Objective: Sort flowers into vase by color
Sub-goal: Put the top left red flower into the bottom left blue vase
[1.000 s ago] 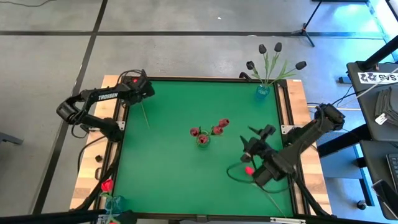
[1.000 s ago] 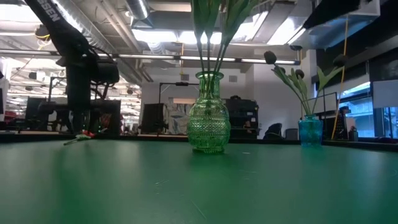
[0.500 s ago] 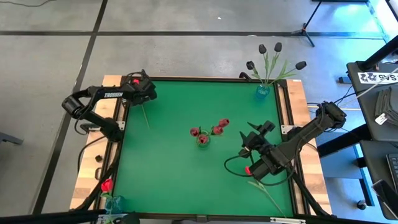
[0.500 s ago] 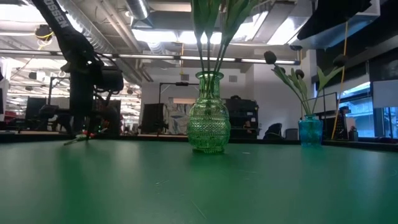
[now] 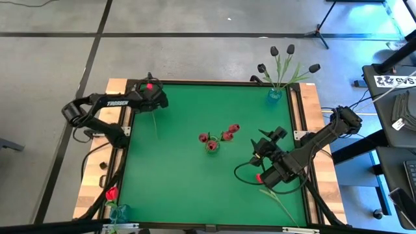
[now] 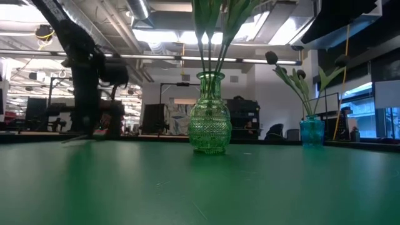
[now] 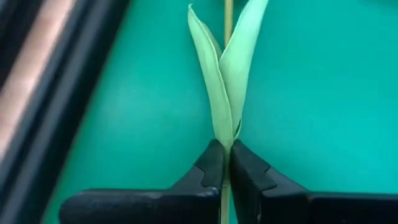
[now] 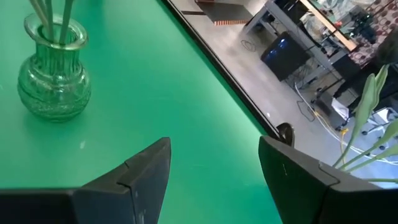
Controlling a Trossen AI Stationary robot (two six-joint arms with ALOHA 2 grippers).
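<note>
So the left gripper [image 7: 225, 163] is down at the far left corner of the green worktop [image 5: 182, 169], and its two fingers [image 7: 208, 169] are pinched tight on the thin stem of a flower [image 7: 225, 81], right below where the pair of pale green leaves split off. In the high view that stem [image 5: 154, 120] runs from the gripper toward the near edge of the worktop, lying on the mat.

The right gripper [image 8: 214, 171] sits over the near right part of the worktop with its fingers spread apart and nothing between them. A red flower head [image 5: 259, 177] shows right by that arm, and a long green stem [image 5: 281, 207] trails off toward the near right corner.

Middle of the worktop has the clear green glass vase [image 6: 209, 122] with four dull pink-red flowers [image 5: 221, 135] in it. A small blue vase [image 5: 274, 95] stands at the far right corner holding the black flowers [image 5: 286, 58]. Another small vase [image 5: 116, 211] at the near left corner has one bright red flower [image 5: 111, 193].
</note>
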